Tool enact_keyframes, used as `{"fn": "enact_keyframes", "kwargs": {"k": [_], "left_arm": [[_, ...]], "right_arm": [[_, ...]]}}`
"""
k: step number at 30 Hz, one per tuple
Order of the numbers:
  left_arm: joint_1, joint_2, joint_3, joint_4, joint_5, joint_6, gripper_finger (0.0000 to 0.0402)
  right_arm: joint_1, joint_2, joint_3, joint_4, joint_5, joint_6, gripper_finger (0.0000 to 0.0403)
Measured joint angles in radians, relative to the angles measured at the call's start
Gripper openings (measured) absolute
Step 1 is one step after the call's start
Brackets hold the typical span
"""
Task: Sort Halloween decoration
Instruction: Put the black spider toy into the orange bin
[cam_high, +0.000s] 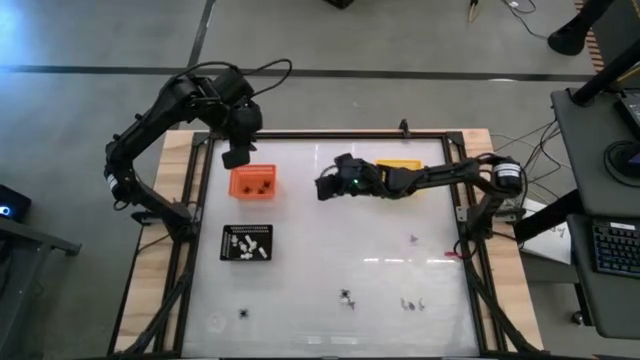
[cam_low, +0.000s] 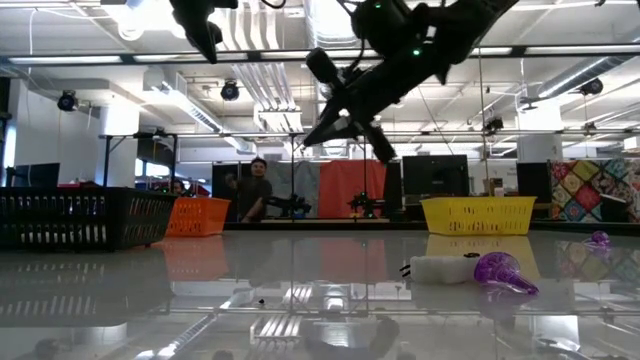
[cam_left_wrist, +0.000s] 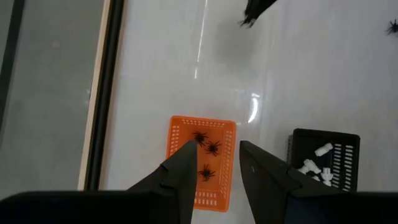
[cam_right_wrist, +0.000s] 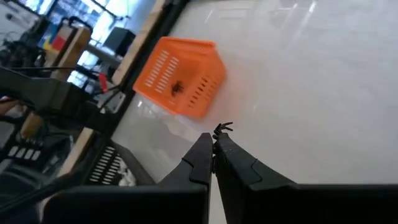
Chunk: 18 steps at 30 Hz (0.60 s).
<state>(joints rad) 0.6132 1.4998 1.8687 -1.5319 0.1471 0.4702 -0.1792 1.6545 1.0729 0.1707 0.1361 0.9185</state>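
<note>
From above, the glossy white desk (cam_high: 330, 230) sits in a wooden frame on a grey floor. An orange slotted tray (cam_high: 254, 183) holds black spider trinkets, a black tray (cam_high: 247, 243) holds white trinkets (cam_high: 248, 245), and a yellow tray (cam_high: 405, 166) lies partly under the right arm. Loose on the near half of the desk are two black spiders (cam_high: 346, 297), a pale pair (cam_high: 411, 304) and a purplish piece (cam_high: 411, 239). The left end effector (cam_high: 237, 156) hovers just behind the orange tray; the right end effector (cam_high: 327, 186) hangs beside that tray, toward the desk's middle.

At desk height, the surface mirrors a workshop with ceiling pipes and lamps, and a person stands far back. A translucent purple trinket (cam_low: 500, 270) touches a white one (cam_low: 440, 268), a detail the overhead camera leaves tiny.

Through the left wrist camera, released fingers (cam_left_wrist: 180, 174) frame the orange tray and three spiders (cam_left_wrist: 207, 149).

Through the right wrist camera, clenched fingers (cam_right_wrist: 202, 158) pinch a small black spider (cam_right_wrist: 222, 129), invisible from above.
</note>
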Motion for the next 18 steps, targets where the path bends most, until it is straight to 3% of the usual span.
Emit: {"fn": "enact_keyframes", "kwargs": {"k": [8,11,18], "left_arm": [[0.0,0.0,0.0,0.012,0.0,-0.035,0.0103],[0.0,0.0,0.0,0.006,-0.005,-0.066,0.0103],[0.006,-0.002,0.0,0.004,-0.008,-0.125,0.0103]], "right_arm": [[-0.076,0.136,0.211,-0.02,-0.152,-0.194,0.0009],[-0.112,0.183,0.287,-0.086,-0.255,-0.235,0.0009],[-0.156,0.26,0.374,-0.124,-0.405,-0.305,0.0009]]}}
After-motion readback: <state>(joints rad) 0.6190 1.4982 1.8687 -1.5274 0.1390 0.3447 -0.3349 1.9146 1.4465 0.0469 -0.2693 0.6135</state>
